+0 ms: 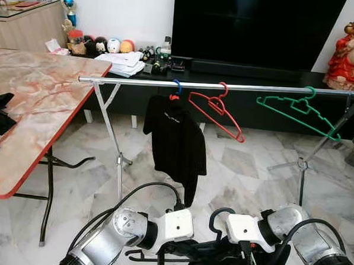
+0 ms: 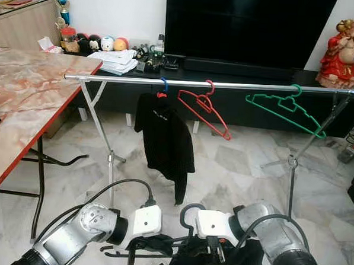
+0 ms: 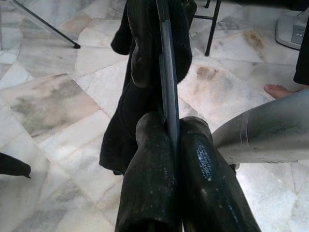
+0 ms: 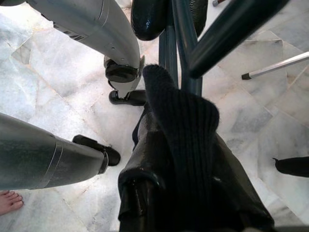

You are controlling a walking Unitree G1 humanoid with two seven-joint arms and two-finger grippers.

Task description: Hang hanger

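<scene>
Low in front of me both grippers hold a dark hanger (image 3: pixel 166 72) with a black garment (image 1: pixel 217 262) on it. My left gripper (image 3: pixel 166 128) is shut on the hanger's thin bar. My right gripper (image 4: pixel 181 125) is shut on the hanger's bars, and the black knit fabric (image 4: pixel 186 116) drapes over its fingers. Ahead stands a silver clothes rail (image 1: pixel 244 87). On it hang a black shirt (image 1: pixel 176 144) on a blue hanger, an empty red hanger (image 1: pixel 217 111) and an empty green hanger (image 1: pixel 297 109).
A marble-topped folding table (image 1: pixel 36 101) stands at the left, close to the rail's end. Behind the rail are a low black cabinet (image 1: pixel 257 71) with a TV and a red statue (image 1: pixel 350 55). A person's bare foot (image 3: pixel 277 90) rests on the marble floor nearby.
</scene>
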